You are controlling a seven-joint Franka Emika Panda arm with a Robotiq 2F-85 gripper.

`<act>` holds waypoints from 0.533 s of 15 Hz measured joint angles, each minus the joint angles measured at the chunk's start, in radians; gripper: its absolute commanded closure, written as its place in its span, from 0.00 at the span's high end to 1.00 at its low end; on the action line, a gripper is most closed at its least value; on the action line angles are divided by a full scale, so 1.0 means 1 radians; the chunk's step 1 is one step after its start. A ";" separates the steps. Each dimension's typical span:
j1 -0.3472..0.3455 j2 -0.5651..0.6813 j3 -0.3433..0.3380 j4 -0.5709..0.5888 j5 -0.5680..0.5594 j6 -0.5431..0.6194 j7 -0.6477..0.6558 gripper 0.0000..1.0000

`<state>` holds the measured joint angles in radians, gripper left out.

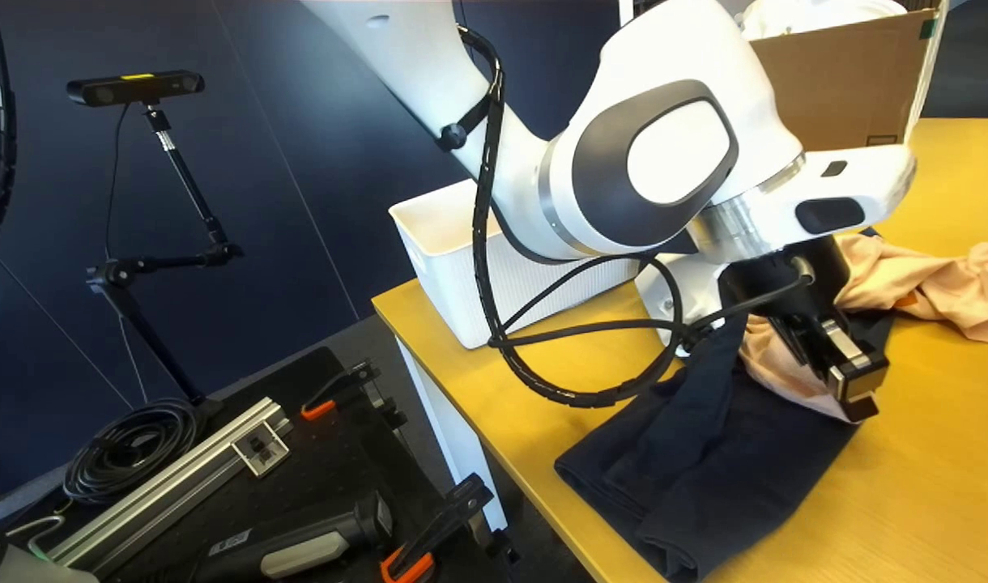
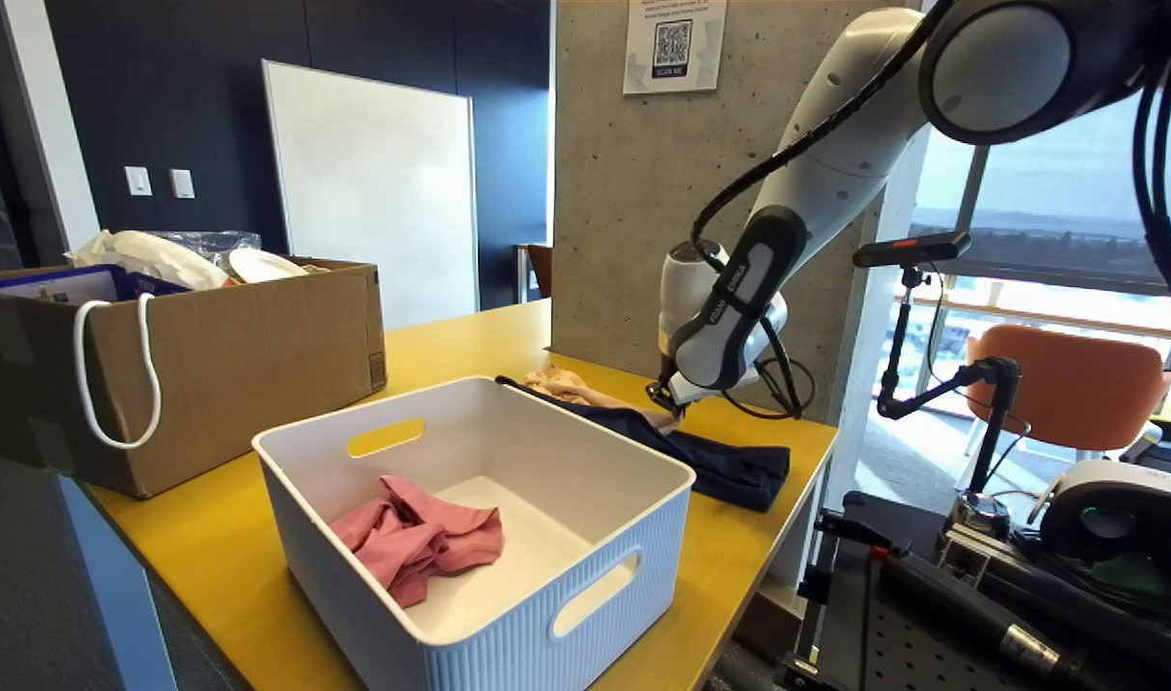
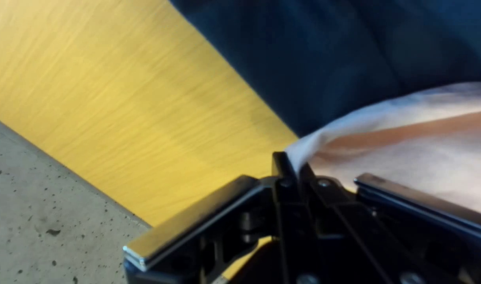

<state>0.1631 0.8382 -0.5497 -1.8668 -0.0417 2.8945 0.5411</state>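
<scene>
Fingers (image 3: pixel 280 165) pinch an edge of peach cloth (image 3: pixel 422 169) | navy cloth (image 3: pixel 323 59) lies partly beneath, on a yellow table (image 3: pixel 126 98) | nearby white bin (image 2: pixel 509 633) holds pink cloth (image 2: pixel 422 542)

Yel. wood tbl (image 1: pixel 947 486): navy cloth (image 1: pixel 745 478), peach cloth (image 1: pixel 968 287), wht bin (image 2: pixel 499 643), cardbd box (image 2: pixel 250 379).

In an exterior view: rolled, sits close on the arm (image 1: pixel 648 162), angled down over the table (image 1: pixel 947 453); in an exterior view: looks over the bin (image 2: pixel 518 633) toward a concrete pillar (image 2: pixel 624 221), arm farther off; both share arm, bin, cardboard box (image 2: pixel 259 365); wrist view: tight, down along the gripper (image 3: pixel 297 167) onto peach cloth (image 3: pixel 429 157)
</scene>
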 measured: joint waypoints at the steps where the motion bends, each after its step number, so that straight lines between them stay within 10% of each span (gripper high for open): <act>1: 0.000 -0.007 -0.021 0.002 0.000 -0.001 0.003 0.01; 8: -0.007 -0.098 -0.195 0.006 0.000 -0.062 0.010 0.01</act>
<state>0.1560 0.7401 -0.7444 -1.8610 -0.0420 2.8328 0.5514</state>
